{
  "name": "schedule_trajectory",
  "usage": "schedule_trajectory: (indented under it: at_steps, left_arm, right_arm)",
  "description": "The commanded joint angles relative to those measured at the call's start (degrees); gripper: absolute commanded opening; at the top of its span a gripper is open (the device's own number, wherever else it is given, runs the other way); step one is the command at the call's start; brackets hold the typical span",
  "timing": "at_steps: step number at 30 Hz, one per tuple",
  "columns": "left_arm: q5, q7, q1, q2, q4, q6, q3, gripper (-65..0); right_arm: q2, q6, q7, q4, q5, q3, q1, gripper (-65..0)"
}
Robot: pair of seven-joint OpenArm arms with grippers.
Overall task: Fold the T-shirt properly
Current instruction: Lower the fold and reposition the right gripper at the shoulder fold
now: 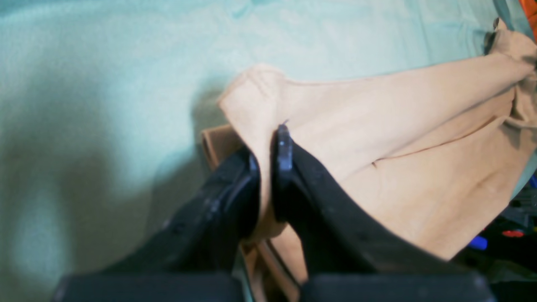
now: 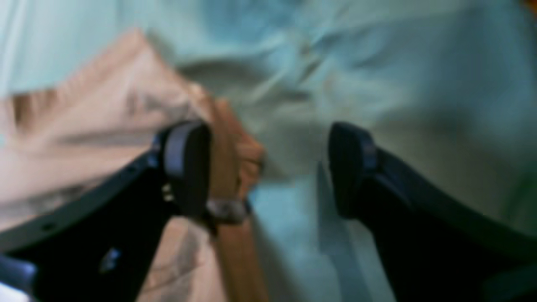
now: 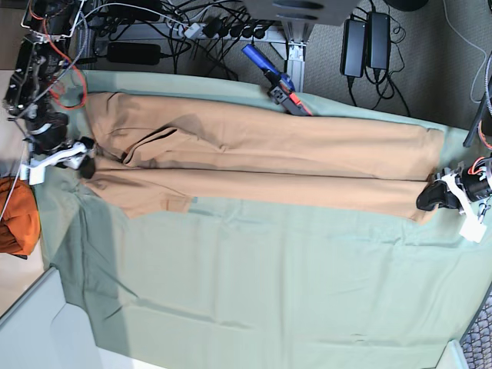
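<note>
Left wrist view: left end effector pinched narrow on a fold of the T-shirt. The cloth runs away from it to the upper right, over the green sheet.

Right wrist view: right end effector spread wide, nothing between the pads. A bunched edge of the T-shirt sits against the left finger. Blurry, so I can't tell if it touches or only overlaps.

Base view: T-shirt lies stretched in a long band across the far part of the sheet, long axis running side to side. Left end effector is at the band's right end, right end effector at its left end, an orange bundle just beyond it. Each arm sits at one end of the band. Likely next fold turns on that axis: the held right end would travel along it toward the released left end.
</note>
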Motion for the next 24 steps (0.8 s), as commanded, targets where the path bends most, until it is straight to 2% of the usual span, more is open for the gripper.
schedule_trajectory:
  at_steps: [1, 9, 19, 24]
  left_arm:
    - [-0.92, -1.05, -0.81, -1.27, 0.9, -0.95, -0.39, -65.0]
    - [-1.7, -1.01, -0.81, -0.92, 0.9, -0.95, -0.39, -65.0]
    - [-1.6, -1.05, -0.81, -0.76, 0.9, -0.95, -0.39, -65.0]
    - [-1.75, -1.03, -0.79, -0.63, 0.9, -0.95, -0.39, -65.0]
  right_arm:
    - [1.55, 5.77, 1.55, 1.31, 1.33, 1.57, 1.62, -22.1]
    - [0.9, 5.79, 0.04, 1.29, 0.96, -0.02, 8.79, -22.1]
    - [0.59, 5.79, 0.83, 1.27, 0.74, -0.04, 8.52, -22.1]
    - [-1.38, 5.79, 1.88, 1.25, -0.66, -0.37, 10.03, -22.1]
